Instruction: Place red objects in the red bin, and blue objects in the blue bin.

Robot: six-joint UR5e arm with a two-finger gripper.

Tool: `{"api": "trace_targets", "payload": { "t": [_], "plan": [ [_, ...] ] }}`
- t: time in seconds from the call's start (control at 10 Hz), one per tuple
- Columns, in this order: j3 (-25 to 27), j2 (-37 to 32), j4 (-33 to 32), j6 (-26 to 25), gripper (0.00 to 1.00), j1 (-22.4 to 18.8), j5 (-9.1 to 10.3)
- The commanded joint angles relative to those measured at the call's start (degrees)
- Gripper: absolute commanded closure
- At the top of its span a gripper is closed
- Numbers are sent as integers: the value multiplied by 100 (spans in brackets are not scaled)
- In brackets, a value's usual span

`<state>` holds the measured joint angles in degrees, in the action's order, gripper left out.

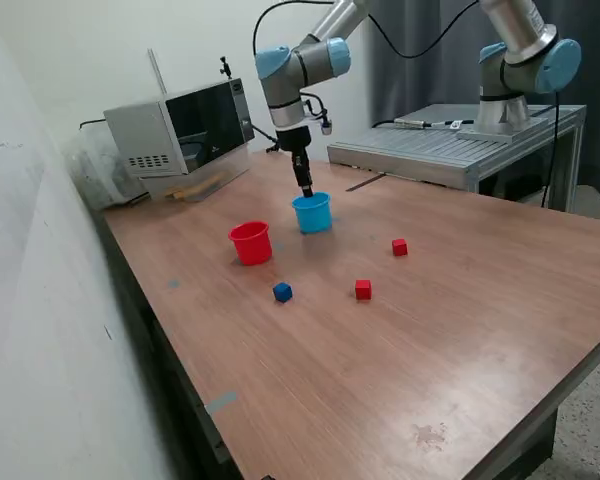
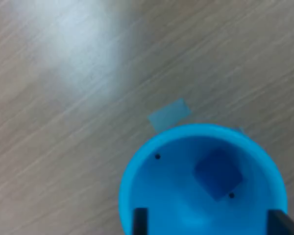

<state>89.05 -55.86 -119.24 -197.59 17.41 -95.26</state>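
Wood-grain laminate covers the long table [image 1: 460, 330], which runs beside a pale wall on the exterior view's left; a grey microwave [image 1: 180, 130] sits at the table's far end, a metal bench [image 1: 450, 150] carrying a second arm's base stands behind it, and a dark curtain hangs beyond; a small stain [image 1: 428, 434] marks the near part of the top, and a pale tape patch [image 2: 169, 114] lies just beside the light-blue cup [image 1: 312, 213]; the gripper [image 1: 306, 190] hangs directly over that cup, its two dark fingertips [image 2: 139, 220] set well apart near the rim, holding nothing; one dark-blue cube [image 2: 218, 173] lies on the cup's floor; the red cup [image 1: 251, 243] stands just beside the blue one, toward the exterior view's left; nearer the camera, another dark-blue cube [image 1: 282, 291] and two red cubes [image 1: 363, 289] [image 1: 399, 247] rest on the bare table, each apart from the others.
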Motion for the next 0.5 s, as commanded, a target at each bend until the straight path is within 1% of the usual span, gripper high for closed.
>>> {"api": "trace_targets", "payload": {
  "t": [0.0,0.1,0.2,0.3,0.4],
  "plan": [
    [-360,40,110,193,0,-71,-10],
    [-667,-4,337,212,0,-106,16],
    [-1062,-13,688,221,0,-481,25],
    [-1414,-13,883,360,0,-754,51],
    [-1696,-4,885,501,0,-1096,60]
  ]
}}
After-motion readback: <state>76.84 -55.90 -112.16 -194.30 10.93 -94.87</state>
